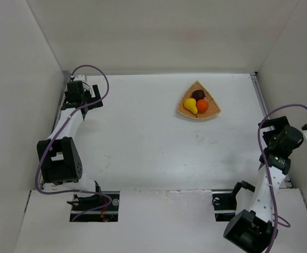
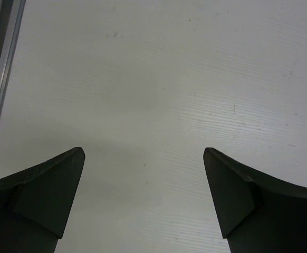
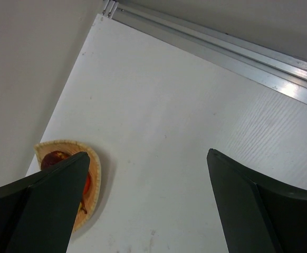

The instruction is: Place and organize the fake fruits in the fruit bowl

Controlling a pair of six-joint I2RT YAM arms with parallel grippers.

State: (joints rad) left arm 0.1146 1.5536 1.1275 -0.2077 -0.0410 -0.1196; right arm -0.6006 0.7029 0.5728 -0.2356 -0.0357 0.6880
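Three fake fruits (image 1: 197, 101) lie in the fruit bowl (image 1: 213, 109), with the left hand (image 2: 143, 150) and right hand (image 3: 148, 153) both spread, well apart from it.

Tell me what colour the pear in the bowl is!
Yellow. The pear shows best in the top external view.

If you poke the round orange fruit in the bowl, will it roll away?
Probably it would roll a bit, since the orange fruit looks round and smooth. It likely wouldn't get far: the yellow pear and maroon fruit sit close beside it, inside the shallow woven fruit bowl.
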